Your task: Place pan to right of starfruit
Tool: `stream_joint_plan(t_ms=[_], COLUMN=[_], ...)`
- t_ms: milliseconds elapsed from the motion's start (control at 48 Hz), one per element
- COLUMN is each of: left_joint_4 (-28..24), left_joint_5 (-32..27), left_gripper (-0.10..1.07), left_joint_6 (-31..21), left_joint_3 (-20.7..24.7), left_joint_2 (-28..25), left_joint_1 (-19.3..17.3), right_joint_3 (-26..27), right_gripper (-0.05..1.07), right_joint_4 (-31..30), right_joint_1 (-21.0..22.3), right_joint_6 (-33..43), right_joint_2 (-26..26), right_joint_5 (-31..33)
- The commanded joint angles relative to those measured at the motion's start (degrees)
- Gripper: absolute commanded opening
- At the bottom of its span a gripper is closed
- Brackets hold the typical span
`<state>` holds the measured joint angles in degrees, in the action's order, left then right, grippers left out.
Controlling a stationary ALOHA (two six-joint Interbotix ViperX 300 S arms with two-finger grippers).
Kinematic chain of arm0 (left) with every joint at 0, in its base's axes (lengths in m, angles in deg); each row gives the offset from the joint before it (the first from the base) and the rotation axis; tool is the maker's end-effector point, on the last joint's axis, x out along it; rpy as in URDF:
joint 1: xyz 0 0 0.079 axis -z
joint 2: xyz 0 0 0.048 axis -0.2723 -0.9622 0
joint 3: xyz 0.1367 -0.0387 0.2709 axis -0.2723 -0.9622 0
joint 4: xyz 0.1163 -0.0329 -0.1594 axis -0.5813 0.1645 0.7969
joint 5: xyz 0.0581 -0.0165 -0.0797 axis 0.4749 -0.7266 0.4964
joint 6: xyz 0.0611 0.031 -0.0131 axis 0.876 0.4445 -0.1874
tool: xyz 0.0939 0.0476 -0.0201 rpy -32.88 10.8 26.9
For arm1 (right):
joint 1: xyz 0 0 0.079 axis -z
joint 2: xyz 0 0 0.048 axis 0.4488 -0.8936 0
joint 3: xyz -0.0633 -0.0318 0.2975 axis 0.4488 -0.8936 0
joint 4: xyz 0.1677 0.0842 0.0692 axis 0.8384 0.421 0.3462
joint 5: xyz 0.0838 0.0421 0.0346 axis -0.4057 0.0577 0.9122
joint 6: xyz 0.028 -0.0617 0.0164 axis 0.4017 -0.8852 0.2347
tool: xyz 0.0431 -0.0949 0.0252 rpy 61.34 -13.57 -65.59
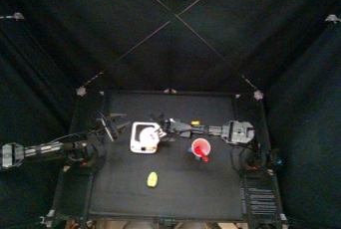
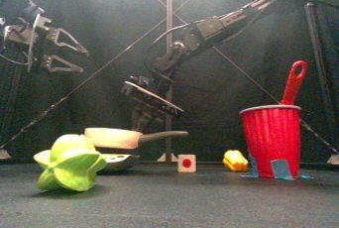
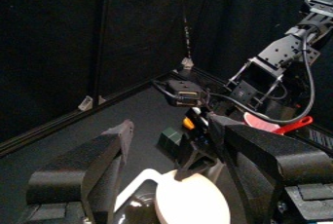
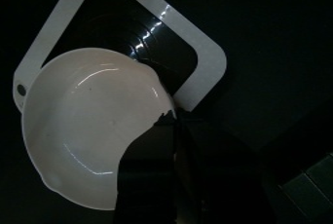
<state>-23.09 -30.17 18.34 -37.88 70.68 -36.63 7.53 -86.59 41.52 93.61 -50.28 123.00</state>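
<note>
Black table [image 1: 120,188]: pan [image 2: 117,137] sits behind starfruit [image 2: 69,163], slightly right of it. Right gripper [image 2: 155,97] is closed on the pan's rim. Left gripper [image 3: 169,160] wide apart, empty, parked high.

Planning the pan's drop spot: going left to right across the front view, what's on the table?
starfruit → cream pan-shaped device → small red-and-white cube → stubby yellow item → red cup
</note>
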Motion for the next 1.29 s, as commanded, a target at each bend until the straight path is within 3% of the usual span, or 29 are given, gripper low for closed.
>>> stream_joint_plan(t_ms=[0, 375, 688, 917, 1271], left_joint_4=[0.0, 0.0, 1.0, 1.1, 1.1], left_joint_5=[0.2, 0.2, 0.2, 0.2, 0.2], left_gripper=[0.96, 0.96, 0.96, 0.96, 0.96], left_joint_6=[0.0, 0.0, 0.1, 0.1, 0.0], left_joint_3=[0.7, 0.7, 0.4, 0.4, 0.4], left_joint_2=[-0.2, -0.2, -0.2, -0.2, -0.2], left_joint_1=[0.0, 0.0, 0.0, 0.1, 0.0], right_joint_3=[1.2, -0.4, -6.1, -12.7, -27.9], right_gripper=[0.30, 0.29, 0.29, 0.29, 0.29], right_joint_4=[-0.1, -0.1, 1.1, 2.5, 3.4], right_joint_1=[0.0, -2.8, -8.2, -13.3, -18.8], right_joint_6=[-0.1, -1.4, -1.1, -0.8, 2.5], right_joint_2=[3.3, 8.5, 15.2, 20.1, 29.0], right_joint_5=[-0.2, 3.5, 0.8, -2.3, -9.6])
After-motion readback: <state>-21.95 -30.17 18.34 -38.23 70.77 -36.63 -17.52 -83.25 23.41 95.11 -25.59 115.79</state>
